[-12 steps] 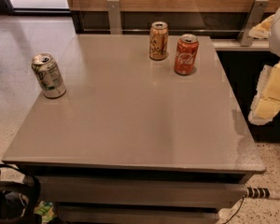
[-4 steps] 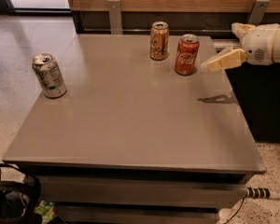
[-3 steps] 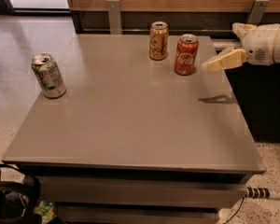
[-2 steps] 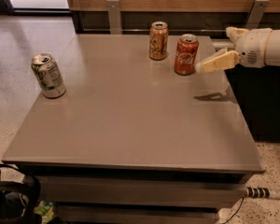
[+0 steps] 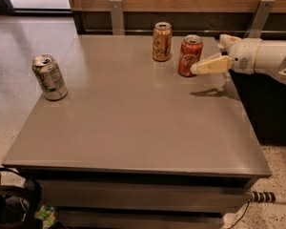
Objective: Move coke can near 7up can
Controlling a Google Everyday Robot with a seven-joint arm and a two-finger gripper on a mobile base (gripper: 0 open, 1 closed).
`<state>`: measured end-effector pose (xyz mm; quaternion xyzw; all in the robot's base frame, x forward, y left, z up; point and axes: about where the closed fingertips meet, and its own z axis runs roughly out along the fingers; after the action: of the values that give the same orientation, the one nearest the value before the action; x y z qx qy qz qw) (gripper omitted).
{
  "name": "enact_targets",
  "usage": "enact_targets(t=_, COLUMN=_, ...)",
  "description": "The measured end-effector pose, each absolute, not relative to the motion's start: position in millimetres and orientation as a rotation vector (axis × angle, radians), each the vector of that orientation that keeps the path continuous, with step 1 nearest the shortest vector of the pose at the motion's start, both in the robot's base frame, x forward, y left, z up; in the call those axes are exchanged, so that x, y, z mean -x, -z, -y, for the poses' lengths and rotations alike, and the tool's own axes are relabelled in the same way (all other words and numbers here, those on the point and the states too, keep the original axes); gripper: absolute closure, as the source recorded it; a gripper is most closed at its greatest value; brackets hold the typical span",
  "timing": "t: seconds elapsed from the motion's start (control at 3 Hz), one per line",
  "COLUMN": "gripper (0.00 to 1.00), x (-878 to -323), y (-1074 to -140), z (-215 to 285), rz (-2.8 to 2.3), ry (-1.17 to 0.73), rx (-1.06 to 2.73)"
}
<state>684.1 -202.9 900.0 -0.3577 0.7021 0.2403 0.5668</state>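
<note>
The red coke can stands upright at the back right of the grey table. The whitish 7up can with green markings stands upright near the table's left edge, far from the coke can. My gripper reaches in from the right at can height, just right of the coke can. It is open and empty. Its near cream finger has its tip at the can's right side; I cannot tell whether it touches. The far finger sits behind and to the right.
An orange-gold can stands just left of and behind the coke can. A wooden wall with metal brackets runs behind the table. The floor drops away on the left. Cables and black gear lie at the lower left.
My gripper has swung in from the right side and moved left, closing the gap to the coke can. All three cans stay where they were.
</note>
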Motion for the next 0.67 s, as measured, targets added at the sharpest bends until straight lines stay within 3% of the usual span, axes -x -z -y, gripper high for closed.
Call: enact_targets(t=0.67, gripper=0.0, x=-706.3, y=-880.5, z=178.4, rz=-1.577, ry=-0.648, rx=0.817)
